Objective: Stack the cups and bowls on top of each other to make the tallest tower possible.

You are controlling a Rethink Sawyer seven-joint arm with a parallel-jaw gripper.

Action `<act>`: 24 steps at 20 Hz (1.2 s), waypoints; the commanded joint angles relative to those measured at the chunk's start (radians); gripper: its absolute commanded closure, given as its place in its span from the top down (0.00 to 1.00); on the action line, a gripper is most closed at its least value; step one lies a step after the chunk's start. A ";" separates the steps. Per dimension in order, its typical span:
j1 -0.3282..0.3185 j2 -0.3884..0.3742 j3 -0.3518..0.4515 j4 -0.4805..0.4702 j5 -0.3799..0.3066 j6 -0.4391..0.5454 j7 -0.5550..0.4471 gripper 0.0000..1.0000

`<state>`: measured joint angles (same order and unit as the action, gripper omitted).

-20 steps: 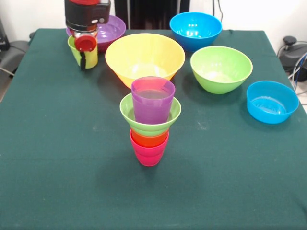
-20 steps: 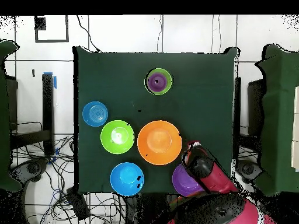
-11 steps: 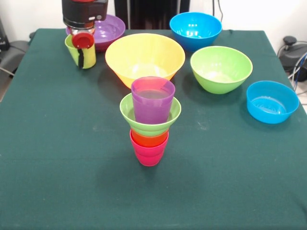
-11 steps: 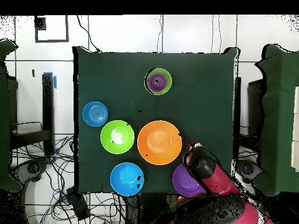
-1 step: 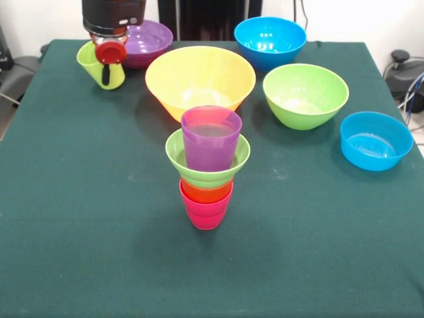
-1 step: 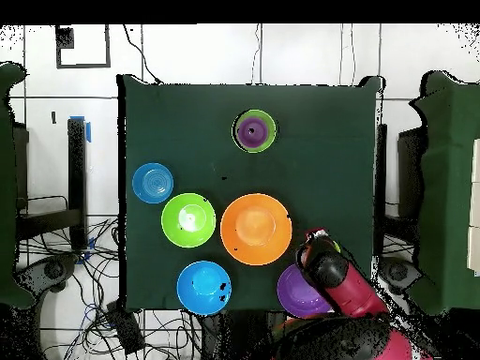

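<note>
We count four cups and six bowls on the green table (image 5: 79,218).

Three cups stand in the tower (image 5: 207,169) near the table's middle: the red-pink cup (image 5: 206,213) lowest, the orange cup (image 5: 206,192) nested in it, then the small lime green bowl (image 5: 207,162), and the purple cup (image 5: 211,138) upright inside that bowl. In the overhead view the tower shows as a purple disc ringed in green.

The fourth, the lime green cup (image 5: 99,65), is tilted at the table's far left corner in the front view, beside the purple bowl (image 5: 144,41). The gripper (image 5: 106,61) has hold of it: one dark finger (image 5: 105,74) lies against the cup's outer wall below a red round part, and the cup looks lifted off the cloth.

The five loose bowls all sit open side up: the large orange-yellow bowl (image 5: 200,78) just behind the tower, the medium lime green bowl (image 5: 305,95) to its right, one blue bowl (image 5: 269,41) behind, a second blue bowl (image 5: 375,140) near the right edge, and the purple one.
</note>
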<state>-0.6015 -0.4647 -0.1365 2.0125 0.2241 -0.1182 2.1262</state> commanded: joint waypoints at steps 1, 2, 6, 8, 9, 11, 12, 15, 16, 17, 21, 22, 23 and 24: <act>0.046 0.031 0.047 -0.062 -0.035 0.106 0.052 0.00; 0.053 0.027 0.041 -0.061 -0.029 0.116 0.057 0.00; 0.056 0.020 0.039 -0.068 -0.030 0.132 0.055 0.00; 0.059 0.022 0.034 -0.085 -0.033 0.143 0.042 0.00; 0.063 0.023 0.032 -0.089 -0.031 0.147 0.042 0.00; 0.068 0.022 0.027 -0.108 -0.036 0.161 0.026 0.00; 0.064 0.018 0.030 -0.118 -0.044 0.173 0.013 0.00; 0.047 0.013 0.043 -0.156 -0.078 0.212 -0.037 0.00; 0.045 0.012 0.045 -0.170 -0.088 0.223 -0.050 0.00; 0.047 0.011 0.044 -0.186 -0.097 0.242 -0.060 0.00; 0.032 -0.009 0.050 -0.247 -0.163 0.307 -0.110 0.00; 0.024 -0.022 0.053 -0.242 -0.186 0.313 -0.116 0.00; 0.024 -0.028 0.052 -0.256 -0.200 0.335 -0.122 0.00; 0.022 -0.031 0.053 -0.261 -0.217 0.346 -0.127 0.00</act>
<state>-0.5829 -0.4909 -0.1749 1.8733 0.0742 0.1034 2.1262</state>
